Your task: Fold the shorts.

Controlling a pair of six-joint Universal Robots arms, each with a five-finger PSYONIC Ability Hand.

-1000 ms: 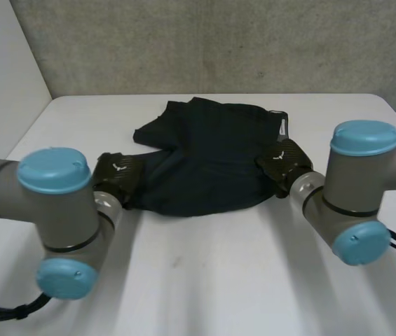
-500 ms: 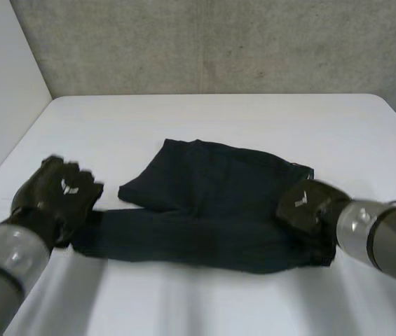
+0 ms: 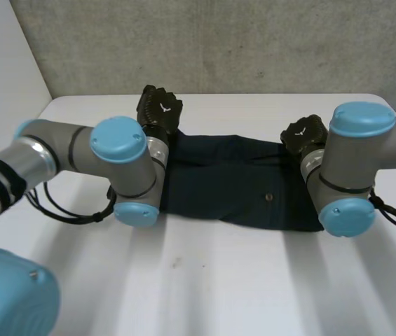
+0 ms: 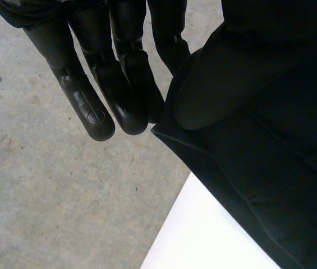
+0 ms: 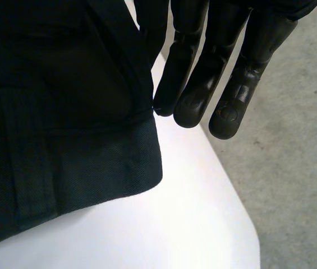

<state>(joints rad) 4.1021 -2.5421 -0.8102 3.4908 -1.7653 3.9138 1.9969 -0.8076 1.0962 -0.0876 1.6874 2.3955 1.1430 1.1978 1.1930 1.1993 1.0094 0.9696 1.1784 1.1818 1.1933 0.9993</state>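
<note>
The dark navy shorts [image 3: 233, 178] lie as a long band across the far half of the white table [image 3: 219, 280]. My left hand [image 3: 159, 110] is at the band's far left corner, and in the left wrist view its straight fingers [image 4: 119, 73] and thumb pinch the cloth's edge [image 4: 270, 168]. At the far right corner my right hand [image 3: 304, 133] does the same. The right wrist view shows its straight fingers [image 5: 203, 73] against the cloth [image 5: 63, 112] just above the waistband corner, the thumb hidden behind the fabric.
A grey wall [image 3: 219, 42] rises just behind the table's far edge. Both arms' blue-capped joints hang beside the shorts. Beyond the table edge the wrist views show grey floor [image 4: 46, 196] [image 5: 293, 168]. Bare table lies in front.
Both hands have swung from the shorts' near side to the far side with the cloth, laying it over itself. The shorts now form a narrower band.
</note>
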